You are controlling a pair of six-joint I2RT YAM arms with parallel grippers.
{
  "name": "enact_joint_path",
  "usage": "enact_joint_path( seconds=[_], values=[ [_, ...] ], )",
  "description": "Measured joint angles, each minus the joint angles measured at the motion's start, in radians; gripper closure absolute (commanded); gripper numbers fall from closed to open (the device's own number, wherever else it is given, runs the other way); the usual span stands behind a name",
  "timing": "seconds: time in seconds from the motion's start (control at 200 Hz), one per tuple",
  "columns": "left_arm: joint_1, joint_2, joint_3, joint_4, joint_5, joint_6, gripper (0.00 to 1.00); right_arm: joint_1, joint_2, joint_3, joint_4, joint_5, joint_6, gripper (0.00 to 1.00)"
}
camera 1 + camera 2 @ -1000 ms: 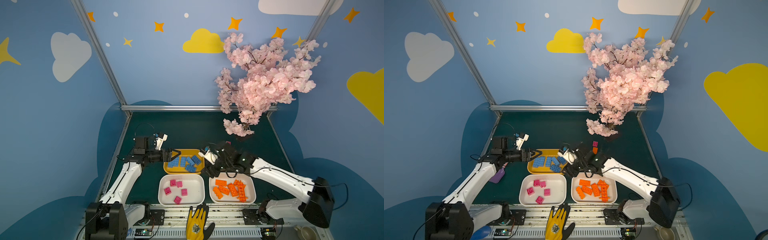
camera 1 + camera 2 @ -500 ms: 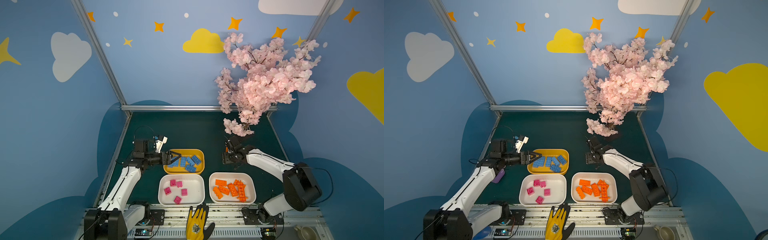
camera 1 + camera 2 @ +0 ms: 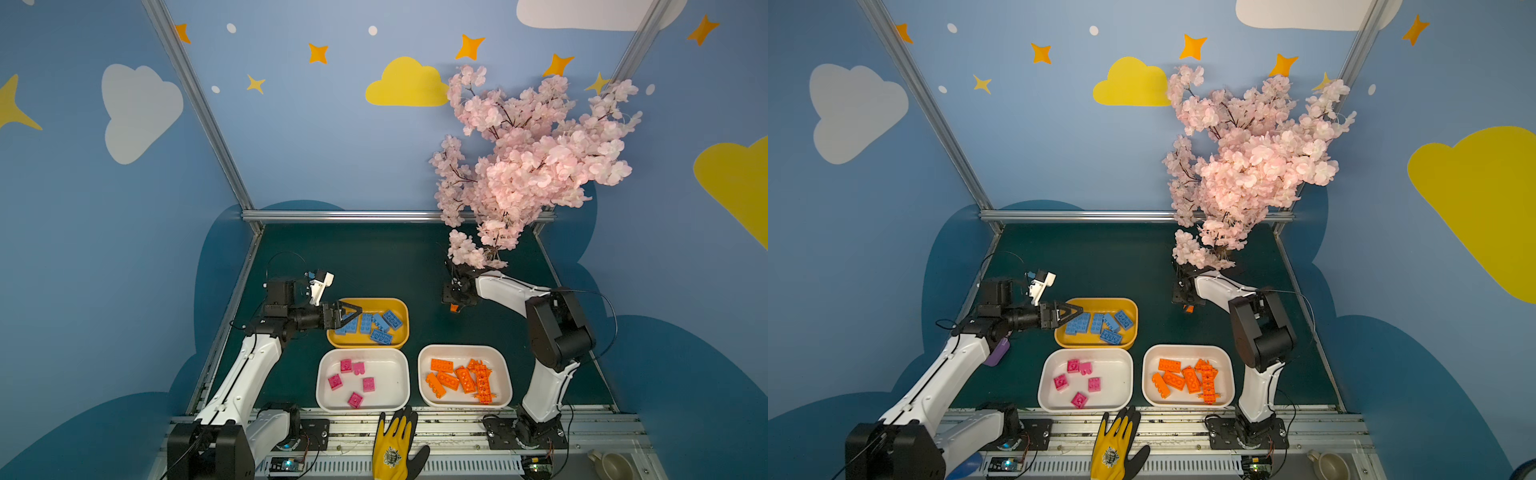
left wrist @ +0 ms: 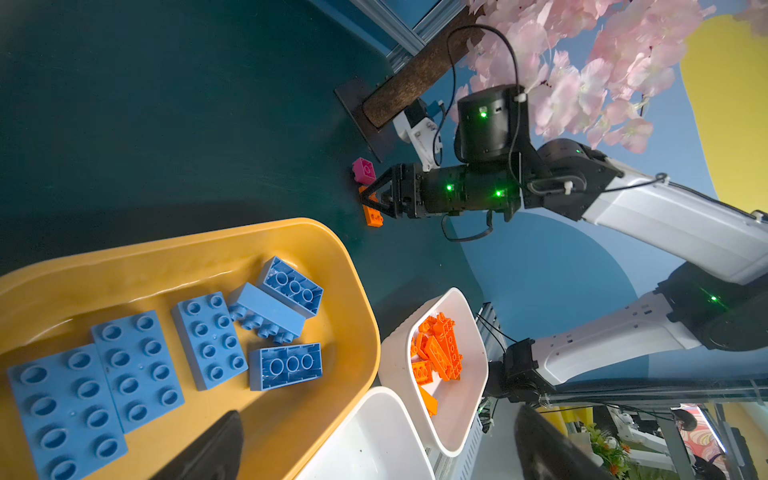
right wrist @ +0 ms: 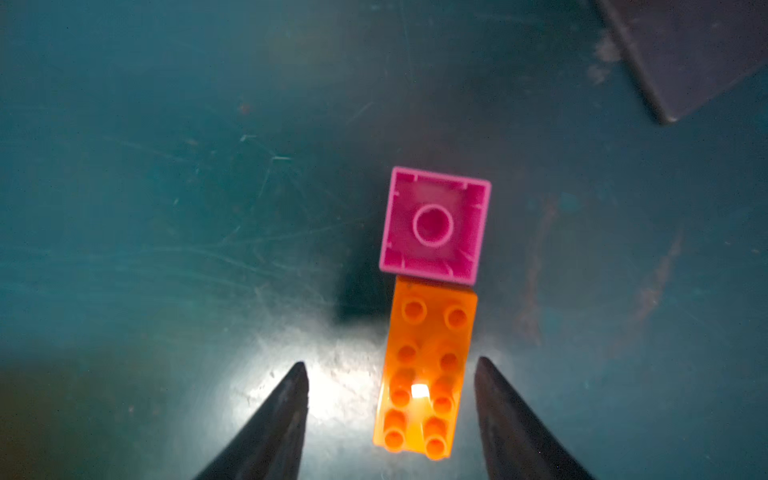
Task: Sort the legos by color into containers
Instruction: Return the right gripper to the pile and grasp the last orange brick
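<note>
An orange lego (image 5: pixel 426 370) lies studs up on the green mat, end to end with an upturned magenta lego (image 5: pixel 434 226). My right gripper (image 5: pixel 390 363) is open astride the orange lego's near end, with a gap on both sides. Both top views show this gripper (image 3: pixel 455 301) low by the tree base, the orange lego (image 3: pixel 1188 308) peeking out. My left gripper (image 3: pixel 353 316) hovers open and empty over the yellow container (image 3: pixel 365 300) of blue legos (image 3: pixel 374 324). One white container (image 3: pixel 390 374) holds magenta legos (image 3: pixel 335 381), the other white container (image 3: pixel 461 348) orange legos (image 3: pixel 461 378).
An artificial cherry-blossom tree (image 3: pixel 528 158) overhangs the right arm; its dark base plate (image 5: pixel 685 50) sits just beyond the two loose legos. A yellow glove (image 3: pixel 395 444) lies on the front rail. A purple object (image 3: pixel 997 353) rests under the left arm.
The right arm swung from over the containers back to the mat by the tree and came down over the orange lego, its jaws narrowing. The left gripper barely moved.
</note>
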Motion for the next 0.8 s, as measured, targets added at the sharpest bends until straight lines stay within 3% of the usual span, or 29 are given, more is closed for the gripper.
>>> enact_joint_path(
  seconds=[0.521, 0.801],
  values=[
    [0.009, -0.002, 0.000, 0.000, 0.000, 0.000, 0.01, -0.003, 0.028, 0.013, -0.101, 0.017, 0.001, 0.44],
    [0.009, 0.000, 0.000, 0.000, 0.000, 0.002, 0.00, -0.003, 0.031, 0.013, -0.089, -0.010, -0.013, 0.63]
  ],
)
